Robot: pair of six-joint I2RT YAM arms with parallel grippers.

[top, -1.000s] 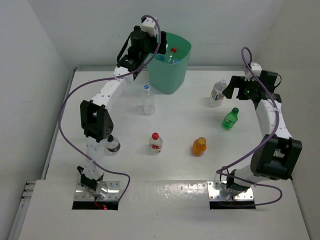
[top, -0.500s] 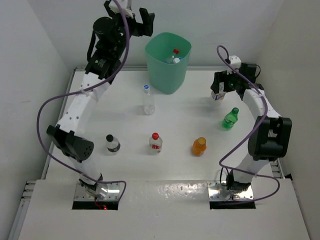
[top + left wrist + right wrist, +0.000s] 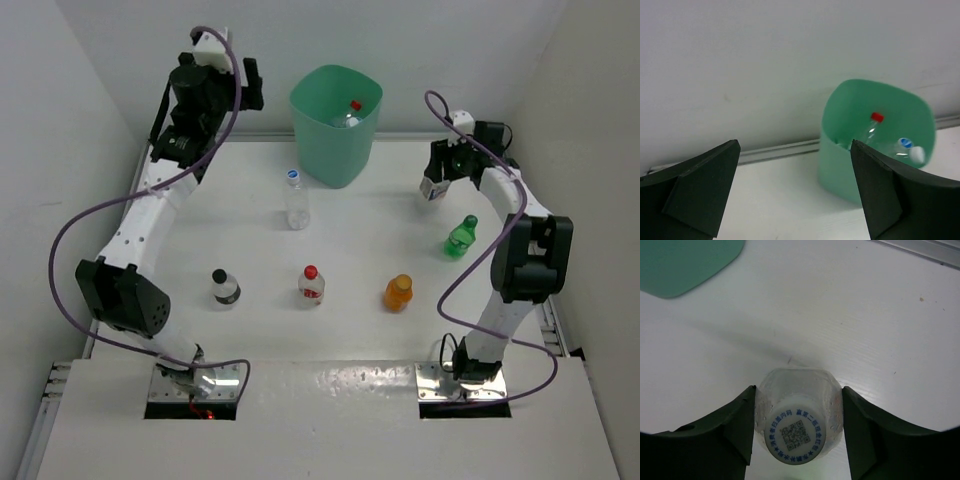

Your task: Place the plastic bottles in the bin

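The mint-green bin (image 3: 330, 150) stands at the back centre with a red-capped bottle (image 3: 353, 105) and other bottles inside. My right gripper (image 3: 438, 178) is shut on a clear white-capped bottle (image 3: 795, 390) standing on the table at the back right; its fingers (image 3: 735, 435) press both sides. My left gripper (image 3: 248, 88) hangs open and empty, high up and left of the bin (image 3: 840, 170). On the table stand a blue-capped bottle (image 3: 297, 203), a black-capped one (image 3: 226, 288), a red-capped one (image 3: 311, 285), an orange one (image 3: 399, 292) and a green one (image 3: 461, 236).
The white back wall (image 3: 765, 60) rises just behind the bin, and side walls close in the table left and right. The green bottle lies close in front of my right arm. A corner of the bin (image 3: 685, 260) shows in the right wrist view.
My left arm has swung from over the bin up and away to the left, still open. My right gripper has moved onto the white-capped bottle and closed on it.
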